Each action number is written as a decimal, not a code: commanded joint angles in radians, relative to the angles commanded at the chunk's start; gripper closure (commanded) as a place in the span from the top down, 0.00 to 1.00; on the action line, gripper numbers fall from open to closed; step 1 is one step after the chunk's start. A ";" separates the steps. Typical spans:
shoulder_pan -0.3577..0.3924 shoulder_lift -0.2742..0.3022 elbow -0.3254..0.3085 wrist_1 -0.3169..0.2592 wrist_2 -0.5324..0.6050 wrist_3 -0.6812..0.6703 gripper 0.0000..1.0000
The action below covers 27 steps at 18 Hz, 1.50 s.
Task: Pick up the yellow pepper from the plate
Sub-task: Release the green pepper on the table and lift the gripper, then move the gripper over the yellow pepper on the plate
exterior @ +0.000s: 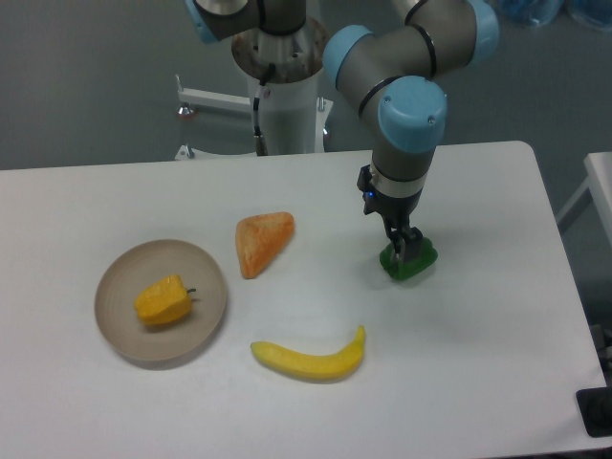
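The yellow pepper (163,300) is small, blocky and yellow-orange with a short dark stem pointing right. It lies on the round beige plate (120,273) at the left of the table. My gripper (402,251) is far to the right of the plate, pointing straight down. Its dark fingers stand close together on the top of a green pepper (419,260) that rests on the table. The gripper is nowhere near the yellow pepper.
An orange wedge-shaped piece (262,241) lies between the plate and the gripper. A long curved banana (311,359) lies near the front of the table, right of the plate. The robot's base column (283,96) stands behind the table's far edge.
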 joint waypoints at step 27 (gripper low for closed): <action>-0.452 -0.077 0.017 0.156 -0.011 -0.667 1.00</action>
